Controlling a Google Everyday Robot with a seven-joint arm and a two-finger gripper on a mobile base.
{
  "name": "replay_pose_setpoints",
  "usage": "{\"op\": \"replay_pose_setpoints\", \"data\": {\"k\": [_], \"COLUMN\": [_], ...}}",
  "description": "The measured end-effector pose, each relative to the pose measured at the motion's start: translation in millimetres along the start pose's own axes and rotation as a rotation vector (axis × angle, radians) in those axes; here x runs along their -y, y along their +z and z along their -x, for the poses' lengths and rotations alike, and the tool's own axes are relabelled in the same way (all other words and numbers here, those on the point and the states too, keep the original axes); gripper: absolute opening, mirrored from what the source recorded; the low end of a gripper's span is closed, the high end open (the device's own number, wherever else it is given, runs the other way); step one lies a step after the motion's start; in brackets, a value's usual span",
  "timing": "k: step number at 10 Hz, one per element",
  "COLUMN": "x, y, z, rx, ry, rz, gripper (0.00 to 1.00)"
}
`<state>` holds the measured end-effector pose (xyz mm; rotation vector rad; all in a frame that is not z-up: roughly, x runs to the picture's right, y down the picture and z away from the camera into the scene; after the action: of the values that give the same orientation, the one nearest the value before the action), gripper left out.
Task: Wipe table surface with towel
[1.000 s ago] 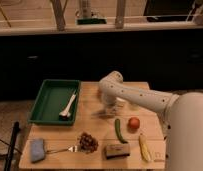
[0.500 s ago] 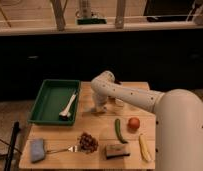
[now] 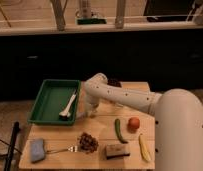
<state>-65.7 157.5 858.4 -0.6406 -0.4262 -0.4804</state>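
Observation:
The table surface (image 3: 102, 127) is a small top of pale wooden slats in the middle of the camera view. My white arm reaches in from the right and bends down over the table's left-middle. My gripper (image 3: 86, 113) points down and sits low on the planks, just right of the green tray. No thin pale triangular towel shows; if it lies under the gripper, it is hidden.
A green tray (image 3: 43, 105) holding a white brush (image 3: 69, 105) stands at the back left. A blue folded pad (image 3: 37, 150), a fork (image 3: 62, 149), dark grapes (image 3: 87, 142), a brown block (image 3: 115, 151), a green vegetable (image 3: 118, 131), a tomato (image 3: 133, 123) and a banana (image 3: 144, 148) lie along the front.
My arm has swung left across the table, and the gripper now sits closer to the green tray. The objects on the table have not moved.

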Motion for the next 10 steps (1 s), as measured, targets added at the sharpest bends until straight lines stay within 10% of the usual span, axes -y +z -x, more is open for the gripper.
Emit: {"op": "replay_pose_setpoints", "data": {"k": [5,10], "x": [-53.5,-50.4], "y": [-13.5,-17.1], "z": [-20.8,-77.2], "rx": [-0.012,-0.109], "ry": [-0.005,0.153], "rz": [0.118,0.104], "gripper": [0.00,0.00]}}
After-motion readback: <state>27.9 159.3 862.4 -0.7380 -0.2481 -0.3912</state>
